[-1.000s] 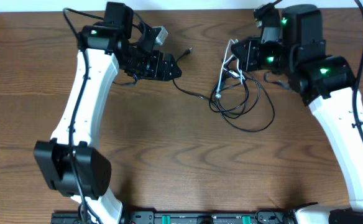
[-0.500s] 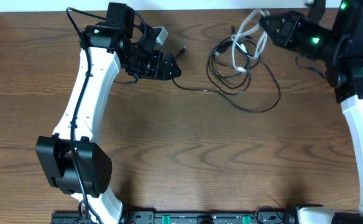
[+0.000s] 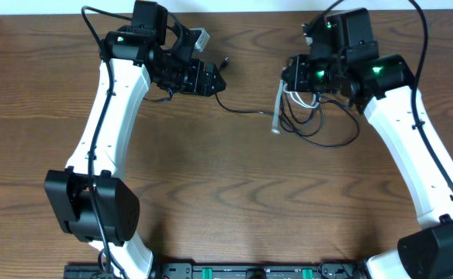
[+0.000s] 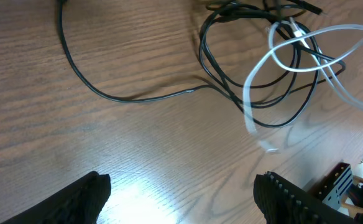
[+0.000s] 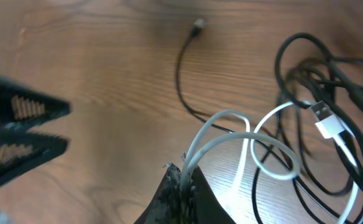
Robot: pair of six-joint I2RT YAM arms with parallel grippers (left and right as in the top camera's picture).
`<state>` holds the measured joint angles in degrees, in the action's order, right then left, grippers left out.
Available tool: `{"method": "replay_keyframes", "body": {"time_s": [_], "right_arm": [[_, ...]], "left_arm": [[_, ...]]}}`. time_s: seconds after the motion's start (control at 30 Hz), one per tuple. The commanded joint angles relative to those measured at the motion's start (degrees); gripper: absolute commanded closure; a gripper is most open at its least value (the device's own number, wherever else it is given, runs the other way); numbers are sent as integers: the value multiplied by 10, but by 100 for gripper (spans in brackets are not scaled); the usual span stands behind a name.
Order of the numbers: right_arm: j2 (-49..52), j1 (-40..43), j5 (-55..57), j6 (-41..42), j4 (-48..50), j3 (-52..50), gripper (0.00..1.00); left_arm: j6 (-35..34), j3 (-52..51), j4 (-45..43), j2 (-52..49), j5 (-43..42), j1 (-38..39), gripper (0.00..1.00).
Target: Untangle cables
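Step in hand: lowering the short white cord back onto the black cords.

- R side: right gripper is clamped on the white cord, approx. mid-length. Overhead shows one end dangling below the gripper. Its white USB plug lies in among the black loops.
- White cord not free. Left-wrist view shows its loop crossing over and through black strands. Can't tell whether it is knotted or just draped.
- Black cords sit bunched on the table, just below and beside the right gripper, far right-centre. One long black strand trails left from the bunch towards the left arm. A small plug lies apart from the bunch at the end of a black strand.
- L side: left gripper has fingers spread wide with nothing between them. It hovers over bare table, and the trailing strand passes ahead of it, not touching.

Judgement: early-to-mid task. One cord is gripped but none is separated yet.

Next move prob. calls for:
- R to open and let go of the white cord over the bunch. On the next pull the USB plug looks likely to snag a black loop and drag the whole bunch along.
- L to come down on the trailing black strand or the bunch and pin it, so the next pull gets counter-tension.
- If the bunch then lifts with the cord, stop and re-grip nearer the plug.
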<state>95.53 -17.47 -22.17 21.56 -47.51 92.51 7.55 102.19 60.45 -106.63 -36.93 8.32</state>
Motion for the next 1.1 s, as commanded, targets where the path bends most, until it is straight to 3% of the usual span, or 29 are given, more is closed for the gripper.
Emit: {"method": "replay_keyframes", "body": {"time_s": [0.0,0.07,0.1,0.17,0.3,0.47,0.7,0.93,1.07], "right_arm": [[-15,7,-30,-30,5,23,97],[-15,10,-31,-27,6,24,87],[-14,9,-33,-28,5,23,74],[-7,0,-45,-29,-1,23,59],[9,-31,-67,-85,-21,23,46],[8,-13,-3,-68,-37,23,38],[7,92,-2,-47,-42,23,35],[7,177,-1,-49,-67,23,33],[7,192,24,-49,-83,23,29]], "left_arm": [[8,1,0,-1,5,-2,21],[8,1,0,-1,5,-3,21],[8,2,0,-1,5,-3,21],[8,2,-4,-1,5,-3,21],[7,1,-10,-1,5,-3,21],[7,1,-3,-1,0,-1,20],[5,1,-2,-2,-1,35,20],[-64,1,-5,-19,8,102,20],[-125,1,-9,-46,56,130,20]]}}
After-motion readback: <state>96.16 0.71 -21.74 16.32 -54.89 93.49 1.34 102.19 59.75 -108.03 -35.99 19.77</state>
